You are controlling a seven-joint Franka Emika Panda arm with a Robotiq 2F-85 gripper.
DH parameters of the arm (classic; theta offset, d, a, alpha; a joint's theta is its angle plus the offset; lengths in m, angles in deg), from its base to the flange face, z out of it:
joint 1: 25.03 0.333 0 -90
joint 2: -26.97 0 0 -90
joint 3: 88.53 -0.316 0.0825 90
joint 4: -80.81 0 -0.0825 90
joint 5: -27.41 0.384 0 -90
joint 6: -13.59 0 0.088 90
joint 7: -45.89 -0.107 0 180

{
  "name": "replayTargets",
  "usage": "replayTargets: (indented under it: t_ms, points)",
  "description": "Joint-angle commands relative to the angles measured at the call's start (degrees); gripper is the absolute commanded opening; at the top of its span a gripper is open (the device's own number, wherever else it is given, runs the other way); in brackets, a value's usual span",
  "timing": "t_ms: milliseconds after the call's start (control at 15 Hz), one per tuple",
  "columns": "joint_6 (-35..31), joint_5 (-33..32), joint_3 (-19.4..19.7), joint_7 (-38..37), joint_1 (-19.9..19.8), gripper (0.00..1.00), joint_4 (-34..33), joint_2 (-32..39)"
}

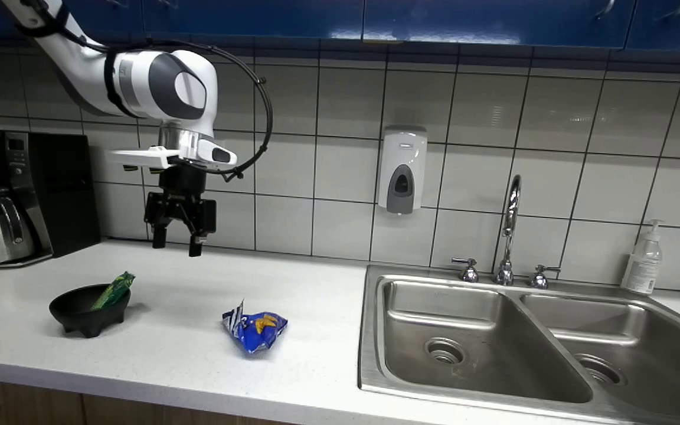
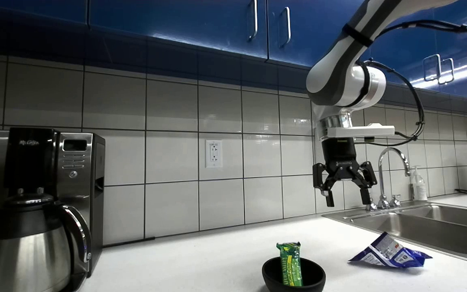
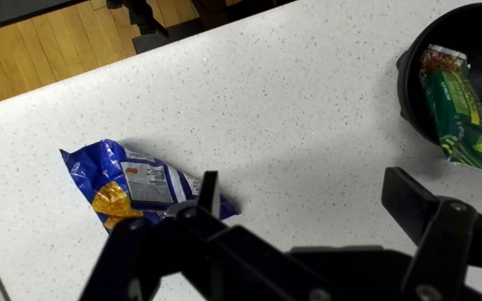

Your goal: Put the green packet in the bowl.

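Progress check: placement judged complete. The green packet (image 2: 290, 263) sits tilted in the bowl (image 1: 80, 319), one end inside and the other leaning out past the rim. The wrist view agrees: inner end within the wall, outer end overhanging the edge. Whether the inner end rests on the bowl's floor cannot be told. The fingers (image 2: 365, 196) are spread wide with nothing between them; in both exterior views they hang well above the tabletop (image 1: 175, 354), apart from packet and bowl. In the wrist view the fingers cover part of the blue packet (image 3: 147, 184), by line of sight only; it lies on the tabletop, well apart from the bowl, and the task does not ask for it. Left to do: probably nothing beyond keeping clear. Minor concern: with its end past the rim, the green packet might tip out if the bowl were knocked.
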Motion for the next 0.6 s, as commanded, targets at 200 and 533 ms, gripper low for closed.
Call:
replayTargets:
  t_ms: [200, 533]
  points:
    - [0.3, 0.2, 0.0, 3.3, -1.0, 1.0, 5.1, -5.8]
    - [0.0, 0.2, -0.6, 1.8, -0.8, 1.0, 4.2, -3.8]
